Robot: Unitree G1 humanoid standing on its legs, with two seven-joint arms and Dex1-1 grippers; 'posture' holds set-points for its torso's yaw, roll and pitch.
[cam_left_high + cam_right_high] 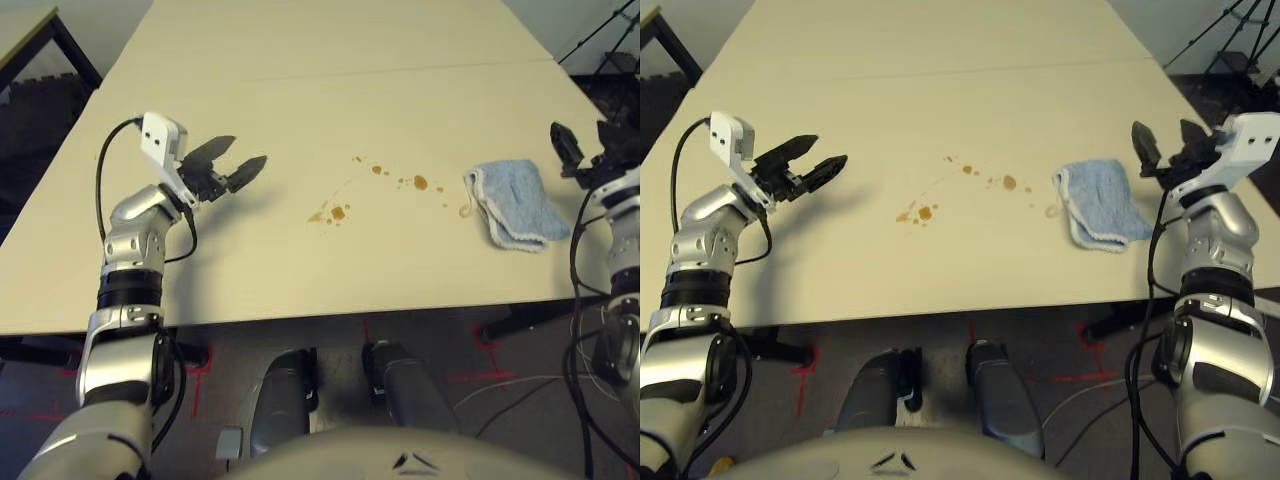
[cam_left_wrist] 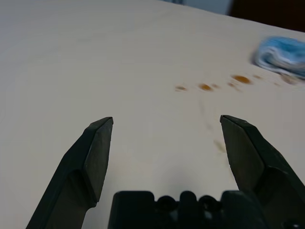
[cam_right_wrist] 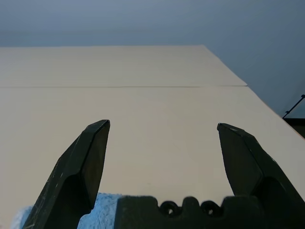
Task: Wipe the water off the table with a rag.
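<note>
Both tools wide open, holding nothing. Right tool (image 1: 1160, 146) hovers just right of the folded rag (image 1: 1098, 203); left tool (image 1: 228, 162) well apart. Water (image 1: 1009, 182) lies mid-bench (image 1: 940, 90), left of the rag. Risk: shallow pinch lifts one fold only; dragging smears drops.

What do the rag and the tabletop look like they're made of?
The rag: soft pale-blue terry-type cloth, judging by its fuzzy nap and whitish stitched edge, lying folded. The table: smooth pale beige board, probably laminate, with a matte, even surface and one thin seam; the water beads in amber drops on it.
</note>
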